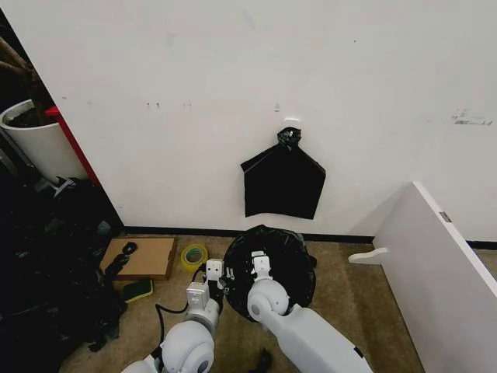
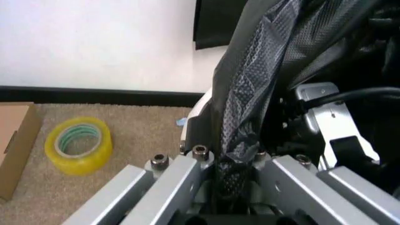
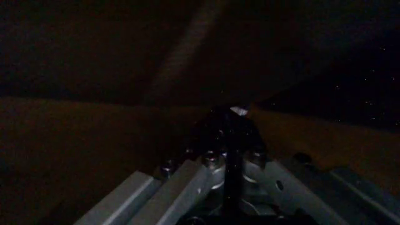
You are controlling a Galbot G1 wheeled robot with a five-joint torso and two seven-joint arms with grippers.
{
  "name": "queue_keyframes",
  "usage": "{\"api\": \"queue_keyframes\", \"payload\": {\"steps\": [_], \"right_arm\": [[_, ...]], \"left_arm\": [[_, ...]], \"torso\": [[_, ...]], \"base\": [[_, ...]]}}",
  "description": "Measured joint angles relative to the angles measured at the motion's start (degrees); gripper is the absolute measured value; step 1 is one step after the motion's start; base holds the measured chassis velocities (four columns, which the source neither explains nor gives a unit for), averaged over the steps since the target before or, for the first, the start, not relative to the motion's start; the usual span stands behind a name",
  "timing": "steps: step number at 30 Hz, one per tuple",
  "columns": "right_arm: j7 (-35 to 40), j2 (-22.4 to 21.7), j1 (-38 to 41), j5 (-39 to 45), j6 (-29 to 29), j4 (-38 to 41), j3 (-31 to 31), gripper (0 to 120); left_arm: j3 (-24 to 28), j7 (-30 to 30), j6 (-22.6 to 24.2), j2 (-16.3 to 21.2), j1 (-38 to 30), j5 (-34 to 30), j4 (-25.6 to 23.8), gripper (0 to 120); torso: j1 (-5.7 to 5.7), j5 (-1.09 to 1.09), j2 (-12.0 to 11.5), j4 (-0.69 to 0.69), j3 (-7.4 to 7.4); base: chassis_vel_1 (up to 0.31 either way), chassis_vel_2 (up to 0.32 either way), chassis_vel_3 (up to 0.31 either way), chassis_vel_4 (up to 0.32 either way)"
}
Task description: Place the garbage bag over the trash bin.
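The garbage bag (image 1: 283,268) is a glossy black mass bunched on the floor by the wall, draped around the trash bin (image 2: 195,115), of which a strip of white wall shows beside the plastic. My left gripper (image 1: 214,270) is at the bag's left edge and is shut on a crinkled fold of the garbage bag (image 2: 250,93), as the left gripper (image 2: 231,161) shows in its wrist view. My right gripper (image 1: 261,266) is over the middle of the bag. In the dark right wrist view the right gripper (image 3: 226,157) is pinched on black film inside the bag.
A yellow tape roll (image 1: 193,256) and a flat cardboard box (image 1: 144,256) lie left of the bin. A squarish black bundle (image 1: 283,183) hangs on the wall above. A white panel (image 1: 443,280) stands on the right; a dark pile (image 1: 46,272) and a white plant pot (image 1: 35,140) are on the left.
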Motion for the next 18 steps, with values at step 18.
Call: {"api": "queue_keyframes", "payload": {"steps": [18], "right_arm": [[-1.43,-1.62,1.52,-0.39,1.40,-1.54,-1.05,0]], "left_arm": [[-1.21,1.14,-0.09,1.44,1.02,-0.10,-1.36,0]], "torso": [[0.01,0.01,0.00,0.00,0.00]], "base": [[0.000,0.000,0.000,0.000]]}}
